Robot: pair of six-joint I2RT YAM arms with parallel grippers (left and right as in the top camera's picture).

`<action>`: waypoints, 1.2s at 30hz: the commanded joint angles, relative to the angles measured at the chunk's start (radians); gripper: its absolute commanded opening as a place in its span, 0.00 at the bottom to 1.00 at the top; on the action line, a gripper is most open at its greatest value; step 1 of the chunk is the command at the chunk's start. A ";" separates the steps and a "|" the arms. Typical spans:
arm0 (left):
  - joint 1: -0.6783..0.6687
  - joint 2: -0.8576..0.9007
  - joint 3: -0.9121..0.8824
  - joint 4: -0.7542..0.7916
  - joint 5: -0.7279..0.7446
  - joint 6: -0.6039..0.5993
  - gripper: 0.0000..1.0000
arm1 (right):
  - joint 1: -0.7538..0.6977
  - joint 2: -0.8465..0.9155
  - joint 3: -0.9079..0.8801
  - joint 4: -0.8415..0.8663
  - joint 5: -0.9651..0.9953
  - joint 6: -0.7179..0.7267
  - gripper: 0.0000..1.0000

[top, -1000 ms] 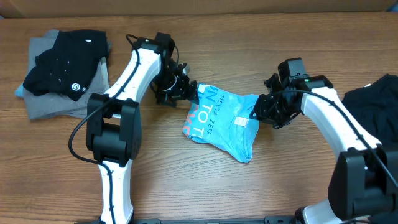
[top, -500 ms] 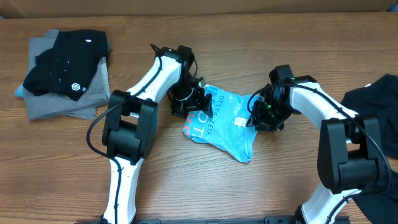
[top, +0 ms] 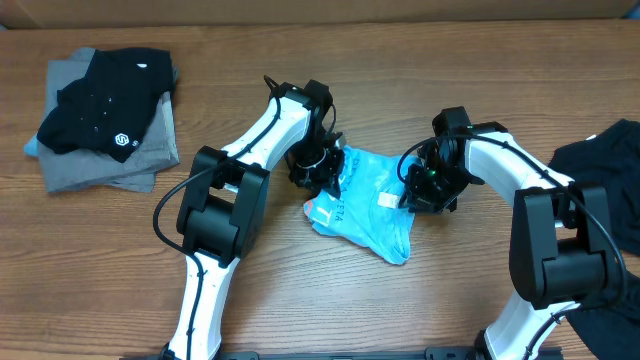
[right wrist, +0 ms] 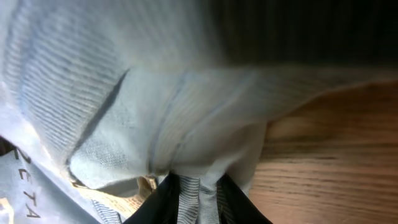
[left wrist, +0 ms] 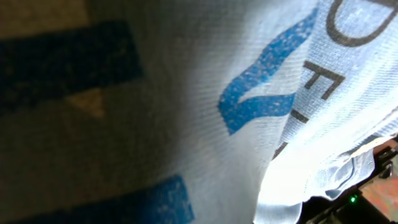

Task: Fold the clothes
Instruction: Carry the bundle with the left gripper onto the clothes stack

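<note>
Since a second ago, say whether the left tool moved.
Yes. The left tool slid away from the folded stack, further onto the light blue T-shirt.

We see the light blue T-shirt [top: 365,205] as soft matt knit cloth, its fine ribbed weave plain in both wrist views, with flat, matt printed lettering. The black shirt [top: 105,105], the grey shirt [top: 110,165] under it and the black garment [top: 600,160] at the right edge are matt cloth too. The table [top: 300,300] is brown wood grain, smooth with a faint sheen, while the left arm [top: 262,135] and the right arm [top: 510,165] wear smooth, glossy white plastic shells with matt black joints.
</note>
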 commanded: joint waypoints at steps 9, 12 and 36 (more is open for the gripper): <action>0.256 0.001 0.551 -0.162 -0.237 0.116 0.04 | -0.005 -0.237 0.004 0.002 -0.151 -0.029 0.29; 0.349 0.001 0.650 -0.155 -0.361 0.124 0.04 | -0.004 -0.267 0.004 -0.011 -0.150 -0.029 0.29; 1.056 -0.001 0.717 -0.237 -0.274 0.119 0.87 | -0.003 -0.270 0.004 -0.074 -0.150 -0.027 0.29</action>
